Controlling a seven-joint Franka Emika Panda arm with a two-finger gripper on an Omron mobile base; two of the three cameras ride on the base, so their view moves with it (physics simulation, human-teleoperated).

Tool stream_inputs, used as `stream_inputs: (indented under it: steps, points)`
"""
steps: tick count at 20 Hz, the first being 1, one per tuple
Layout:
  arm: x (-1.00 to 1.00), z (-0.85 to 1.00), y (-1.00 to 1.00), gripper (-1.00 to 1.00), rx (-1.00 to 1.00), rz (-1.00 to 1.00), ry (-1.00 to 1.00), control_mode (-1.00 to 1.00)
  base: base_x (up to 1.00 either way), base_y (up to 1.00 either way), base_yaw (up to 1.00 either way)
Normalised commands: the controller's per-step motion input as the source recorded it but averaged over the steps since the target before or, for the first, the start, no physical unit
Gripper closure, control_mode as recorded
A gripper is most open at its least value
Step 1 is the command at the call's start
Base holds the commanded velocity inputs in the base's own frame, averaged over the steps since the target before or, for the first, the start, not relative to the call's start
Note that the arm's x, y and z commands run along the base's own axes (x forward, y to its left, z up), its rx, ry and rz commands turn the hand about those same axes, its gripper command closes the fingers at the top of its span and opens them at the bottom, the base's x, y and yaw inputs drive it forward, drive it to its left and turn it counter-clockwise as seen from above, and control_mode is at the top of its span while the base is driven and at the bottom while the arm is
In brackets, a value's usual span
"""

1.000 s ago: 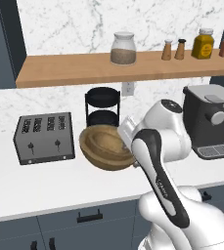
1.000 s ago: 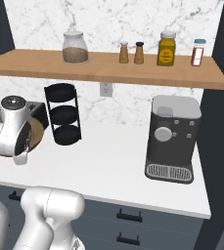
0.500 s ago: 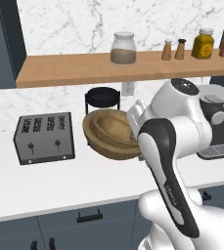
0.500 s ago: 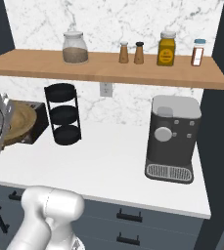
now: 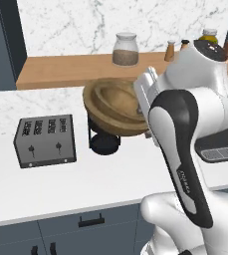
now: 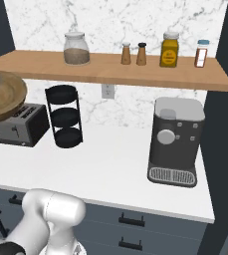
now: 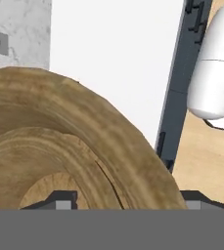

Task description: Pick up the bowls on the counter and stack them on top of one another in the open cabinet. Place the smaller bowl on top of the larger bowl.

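The larger bowl (image 5: 113, 107), wide and of grained brown wood, hangs tilted in the air above the counter (image 5: 85, 184), just below the open cabinet (image 5: 60, 69). My gripper (image 5: 139, 99) is shut on its right rim. In the hand view the bowl's (image 7: 64, 146) hollow lies close up, with the gripper (image 7: 128, 202) astride its rim. From the right base view, the bowl (image 6: 5, 95) shows at the left edge, above the toaster and under the shelf board (image 6: 110, 67). The smaller bowl is nested inside the larger one.
A grey toaster (image 5: 46, 139) stands left on the counter, and a black three-tier stand (image 6: 64, 115) is beside it. A coffee machine (image 6: 175, 139) stands at the right. The shelf carries a glass jar (image 5: 125, 50) and several spice bottles (image 6: 168, 49).
The arm has risen and carried the larger bowl up from beside the toaster to just under the shelf board. The bowl is more tilted now.
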Motion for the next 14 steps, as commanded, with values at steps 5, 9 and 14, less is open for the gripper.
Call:
stream_inputs:
  steps: [5,9,14]
  points:
    - [0.24,0.28,0.00,1.00,0.00,-0.01,-0.38,-1.00,0.00,0.00,0.00]
    - [0.36,0.33,0.00,1.00,0.01,0.00,-0.22,-1.00,0.00,0.00,0.00]
    - [0.47,0.49,0.00,1.00,0.07,0.00,0.00,-1.00,0.00,0.00,0.00]
